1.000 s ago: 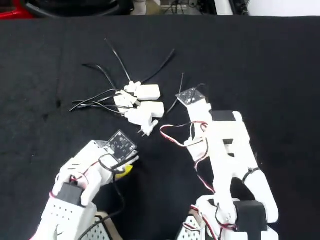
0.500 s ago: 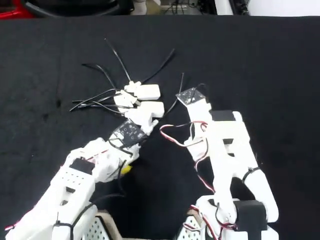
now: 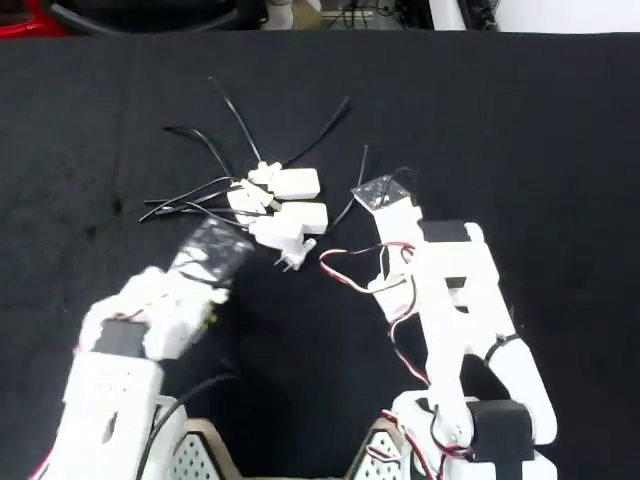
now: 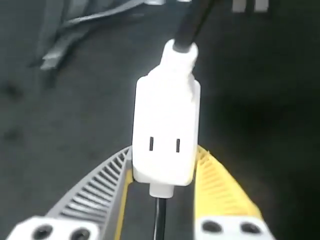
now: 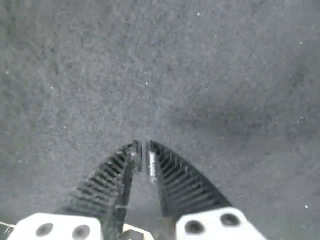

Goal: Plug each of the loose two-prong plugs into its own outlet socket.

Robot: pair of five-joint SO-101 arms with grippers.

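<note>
My left gripper (image 4: 162,167) is shut on a white outlet socket (image 4: 165,130). Its two slots face the camera, and a black cord (image 4: 192,20) runs off its far end. The grey finger (image 4: 100,187) and the yellow finger (image 4: 217,185) press its sides. In the high view the left arm (image 3: 150,310) sits at the lower left, its wrist just left of the cluster of white sockets and plugs (image 3: 285,205). A loose two-prong plug (image 3: 296,256) lies at the cluster's near edge. My right gripper (image 5: 142,150) is shut on nothing, above bare black cloth.
Thin black cords (image 3: 200,190) fan out left and back from the cluster. The right arm (image 3: 450,290) stands to the right of the cluster, with red and white wires (image 3: 350,270) looping off it. Black cloth (image 3: 520,120) covers the table.
The left arm reached in to the near edge of the cluster, then swung back to the left. The right arm has stayed still.
</note>
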